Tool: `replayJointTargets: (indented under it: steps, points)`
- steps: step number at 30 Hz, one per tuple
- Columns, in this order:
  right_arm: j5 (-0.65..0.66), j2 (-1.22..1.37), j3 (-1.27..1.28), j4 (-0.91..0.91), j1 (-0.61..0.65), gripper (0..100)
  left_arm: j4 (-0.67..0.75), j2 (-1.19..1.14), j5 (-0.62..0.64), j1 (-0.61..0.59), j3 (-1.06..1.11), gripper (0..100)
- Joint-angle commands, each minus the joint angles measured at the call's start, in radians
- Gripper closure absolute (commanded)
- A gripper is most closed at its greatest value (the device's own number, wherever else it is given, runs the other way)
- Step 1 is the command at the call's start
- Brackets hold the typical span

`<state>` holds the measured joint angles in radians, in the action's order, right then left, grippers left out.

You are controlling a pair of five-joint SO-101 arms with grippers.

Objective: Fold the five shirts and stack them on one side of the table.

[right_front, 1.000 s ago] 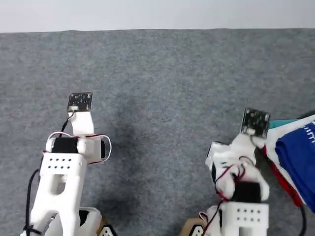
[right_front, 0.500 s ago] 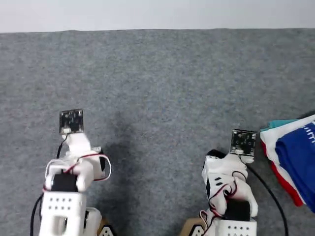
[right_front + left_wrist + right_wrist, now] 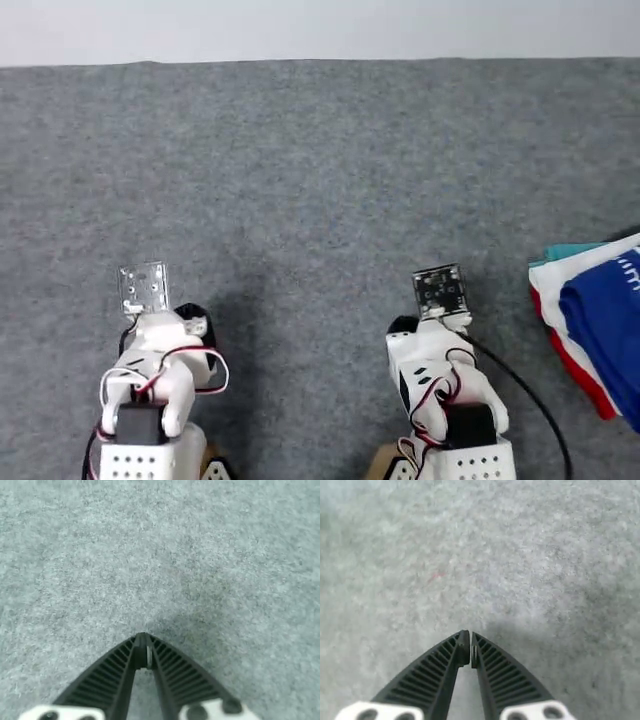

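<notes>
Both arms have drawn back toward the counter's near edge. The left pincer [image 3: 144, 641] and right pincer [image 3: 468, 639] are clenched, tips together. Folded shirts [image 3: 595, 335] lie stacked at the right edge of the grey felt counter [image 3: 320, 160].

The left claw [image 3: 144, 640] and right claw [image 3: 468, 637] are each fully closed, tips touching, pointing downward.

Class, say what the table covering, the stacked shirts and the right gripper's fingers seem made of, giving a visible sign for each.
Table covering: grey felt-like fabric, matte, with fuzzy fibres.
Stacked shirts: soft cloth, probably knit, with layered folded edges.
Right gripper, fingers: likely black matte plastic, with rigid moulded ribs.
</notes>
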<state>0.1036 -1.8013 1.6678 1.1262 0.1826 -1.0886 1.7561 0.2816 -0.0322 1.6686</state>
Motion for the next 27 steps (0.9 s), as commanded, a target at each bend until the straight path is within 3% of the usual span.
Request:
replayJointTargets:
  steps: [1, 8, 17, 27]
  points:
    - [0.051, -0.012, 0.015, 0.116, 0.004, 99.0, -0.038, 0.071, -0.011, 0.046, 0.015, 100]
    - [0.055, -0.012, 0.015, 0.180, -0.030, 99.0, -0.044, 0.057, -0.020, 0.066, 0.015, 100]
    - [0.055, -0.012, 0.015, 0.180, -0.028, 99.0, -0.103, 0.055, -0.252, 0.083, 0.015, 100]
    - [0.055, -0.012, 0.015, 0.180, -0.028, 99.0, -0.164, 0.057, -0.255, 0.123, 0.015, 100]
